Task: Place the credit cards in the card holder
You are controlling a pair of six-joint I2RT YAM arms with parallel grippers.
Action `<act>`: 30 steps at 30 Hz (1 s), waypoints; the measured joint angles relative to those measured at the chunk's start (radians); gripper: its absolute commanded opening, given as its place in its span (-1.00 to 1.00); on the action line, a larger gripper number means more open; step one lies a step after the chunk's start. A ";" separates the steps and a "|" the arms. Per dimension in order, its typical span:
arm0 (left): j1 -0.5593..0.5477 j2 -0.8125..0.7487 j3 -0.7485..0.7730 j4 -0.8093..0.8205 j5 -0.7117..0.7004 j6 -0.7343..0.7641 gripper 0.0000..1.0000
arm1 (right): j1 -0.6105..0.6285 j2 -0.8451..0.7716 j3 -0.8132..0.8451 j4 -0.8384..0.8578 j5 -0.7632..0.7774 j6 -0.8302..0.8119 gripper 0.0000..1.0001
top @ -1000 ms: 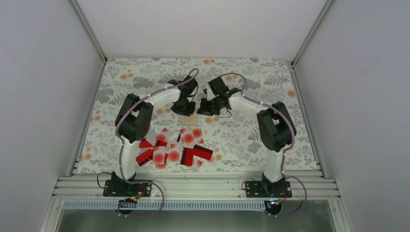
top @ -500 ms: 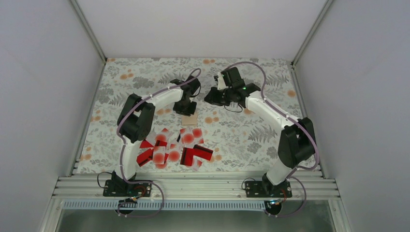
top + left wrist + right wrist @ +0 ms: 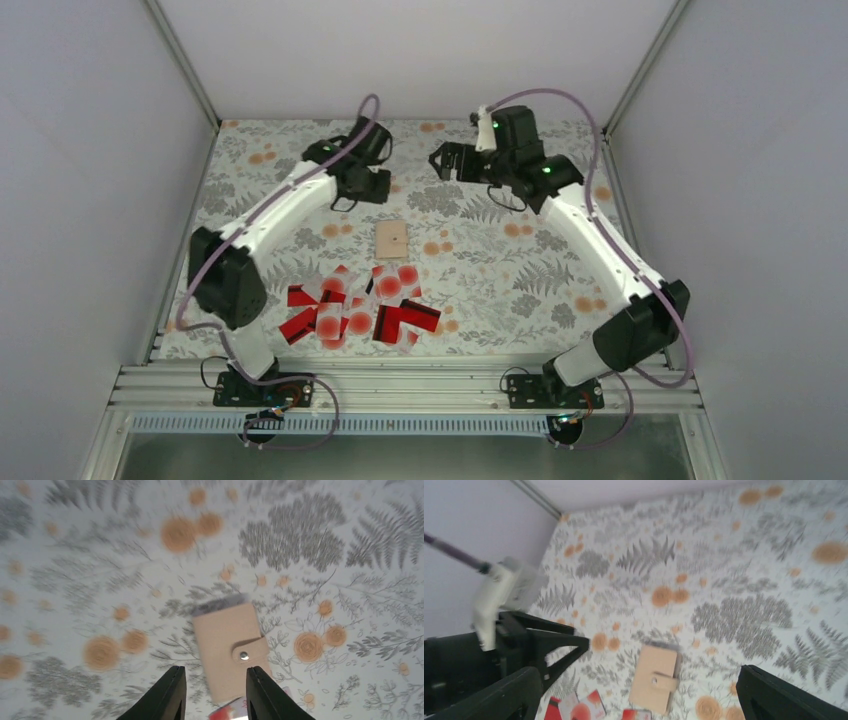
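The tan card holder (image 3: 392, 240) lies shut on the floral table, its snap tab fastened (image 3: 232, 647) (image 3: 655, 677). The credit cards (image 3: 360, 310), red ones and white ones with red dots, are heaped nearer the arm bases. A few of them show at the wrist views' lower edges (image 3: 230, 713) (image 3: 579, 707). My left gripper (image 3: 368, 188) (image 3: 214, 670) hangs above and beyond the holder, open a little with nothing between its fingers. My right gripper (image 3: 445, 160) (image 3: 640, 672) is raised at the far right of the holder, open wide and empty.
The left arm's black gripper (image 3: 549, 645) shows at the left of the right wrist view. White walls enclose the table (image 3: 500, 280) on three sides. A metal rail (image 3: 400, 385) runs along the near edge by the arm bases.
Both arms lifted and drew back from the card holder toward the far side. The right gripper went from shut to wide open; the left opened slightly. The holder stays on the table.
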 measured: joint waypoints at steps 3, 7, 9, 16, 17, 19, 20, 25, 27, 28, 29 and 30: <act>0.026 -0.116 -0.013 0.025 -0.042 0.022 0.97 | -0.002 -0.064 0.032 0.006 0.045 -0.036 0.99; 0.055 -0.311 -0.114 0.111 -0.125 0.059 1.00 | -0.003 -0.165 0.030 0.026 0.085 -0.079 0.99; 0.058 -0.389 -0.167 0.145 -0.167 0.080 1.00 | -0.003 -0.214 0.010 0.054 0.096 -0.101 0.99; 0.061 -0.692 -0.415 0.278 -0.343 0.137 1.00 | -0.004 -0.473 -0.281 0.148 0.162 -0.147 0.99; 0.062 -0.732 -0.451 0.294 -0.365 0.140 1.00 | -0.004 -0.513 -0.340 0.154 0.172 -0.146 0.99; 0.064 -0.813 -0.539 0.333 -0.402 0.146 1.00 | -0.004 -0.574 -0.437 0.160 0.185 -0.145 0.99; 0.066 -0.852 -0.586 0.346 -0.414 0.149 1.00 | -0.004 -0.602 -0.483 0.161 0.190 -0.143 0.99; 0.067 -1.016 -0.771 0.388 -0.423 0.155 1.00 | -0.004 -0.705 -0.607 0.158 0.223 -0.118 0.99; 0.067 -1.083 -0.818 0.395 -0.424 0.156 1.00 | -0.004 -0.732 -0.614 0.158 0.237 -0.107 0.98; 0.066 -1.104 -0.827 0.396 -0.425 0.156 1.00 | -0.004 -0.740 -0.614 0.161 0.240 -0.102 0.98; 0.067 -1.124 -0.833 0.398 -0.426 0.156 1.00 | -0.004 -0.747 -0.614 0.164 0.243 -0.098 0.98; 0.067 -1.140 -0.834 0.398 -0.427 0.158 1.00 | -0.004 -0.753 -0.614 0.166 0.248 -0.096 0.99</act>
